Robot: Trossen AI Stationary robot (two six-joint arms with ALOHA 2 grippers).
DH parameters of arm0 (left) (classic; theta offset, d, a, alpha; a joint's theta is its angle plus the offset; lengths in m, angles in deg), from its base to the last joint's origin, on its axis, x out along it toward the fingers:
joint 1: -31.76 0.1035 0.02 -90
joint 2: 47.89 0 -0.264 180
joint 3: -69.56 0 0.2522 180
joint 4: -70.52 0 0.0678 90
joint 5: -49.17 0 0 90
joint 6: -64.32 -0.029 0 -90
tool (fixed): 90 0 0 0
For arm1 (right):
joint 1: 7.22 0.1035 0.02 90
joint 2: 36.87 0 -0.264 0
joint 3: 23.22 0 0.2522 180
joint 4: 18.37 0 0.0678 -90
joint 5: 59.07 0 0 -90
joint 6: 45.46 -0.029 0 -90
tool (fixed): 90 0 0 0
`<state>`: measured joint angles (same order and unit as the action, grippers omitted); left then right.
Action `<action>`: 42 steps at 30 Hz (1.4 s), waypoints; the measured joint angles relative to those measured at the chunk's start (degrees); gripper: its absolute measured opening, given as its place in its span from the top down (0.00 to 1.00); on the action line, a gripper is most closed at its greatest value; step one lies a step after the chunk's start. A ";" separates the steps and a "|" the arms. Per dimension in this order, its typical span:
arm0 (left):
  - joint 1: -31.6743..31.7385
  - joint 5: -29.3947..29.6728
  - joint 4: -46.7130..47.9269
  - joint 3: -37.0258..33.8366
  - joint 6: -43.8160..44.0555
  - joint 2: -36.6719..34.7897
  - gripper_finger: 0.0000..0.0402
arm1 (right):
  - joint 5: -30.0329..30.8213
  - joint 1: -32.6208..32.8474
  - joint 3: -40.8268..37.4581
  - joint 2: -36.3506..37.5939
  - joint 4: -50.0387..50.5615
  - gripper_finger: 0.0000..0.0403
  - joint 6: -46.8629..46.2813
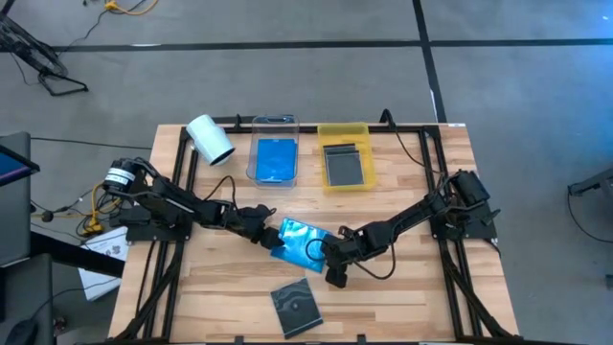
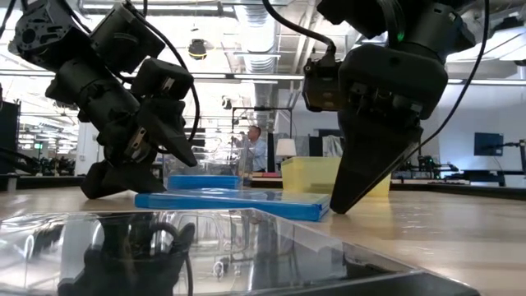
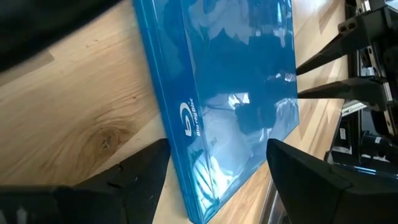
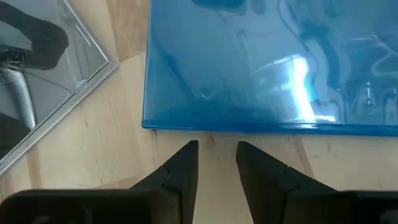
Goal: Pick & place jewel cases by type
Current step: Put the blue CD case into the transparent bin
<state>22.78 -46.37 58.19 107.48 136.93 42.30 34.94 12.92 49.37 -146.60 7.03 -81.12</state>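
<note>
Centrally placed on the wooden table point(image 1: 402, 287): a translucent blue jewel case point(image 1: 299, 240), lying flat between the two grippers. Blue disc logo printed along its spine in the left wrist view. Nearer the front edge, a dark grey jewel case point(image 1: 295, 307) with a disc showing, lying flat and apart from the blue one. Farther back, a clear tray point(image 1: 274, 153) holding another blue case point(image 1: 276, 159), and just right of it a yellow tray point(image 1: 343, 134) holding a dark grey case point(image 1: 346, 165). Left of the clear tray, a white roll point(image 1: 210, 138) lying on its side near the far left corner.

Left gripper point(image 1: 262, 230) low at the blue jewel case's left end, fingers point(image 3: 134, 177) spread wide to either side of the case's corner, one by the spine edge and the other beyond the opposite edge; seemingly not pressing it, though contact hard to judge.

Right gripper point(image 1: 331, 266) at the case's near right edge, tips down at the table, fingers point(image 4: 180, 171) set with a narrow gap between them, pinching nothing, just short of the blue edge.

Beyond the table in the low view, a person point(image 2: 256, 150) standing far off in the room.
</note>
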 joint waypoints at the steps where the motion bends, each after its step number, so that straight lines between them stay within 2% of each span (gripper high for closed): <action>1: 0.14 -0.40 -0.24 0.00 -0.04 0.00 0.33 | 0.02 0.00 0.00 -0.01 0.01 0.73 0.13; 30: 0.11 -0.56 -0.28 0.13 0.71 -0.04 0.33 | 0.66 -0.24 -1.07 -0.59 -0.09 0.73 0.55; 39: 0.11 -1.07 -0.21 0.15 0.71 -0.07 0.33 | 7.45 0.80 -1.66 -1.49 -2.64 0.73 0.15; 42: 0.11 -1.33 -0.02 0.15 0.68 -0.09 0.33 | 7.99 1.22 -2.12 -1.49 -3.42 0.73 0.13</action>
<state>22.90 -47.71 58.17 107.64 137.61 42.21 42.93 14.14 47.25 -148.09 3.61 -80.98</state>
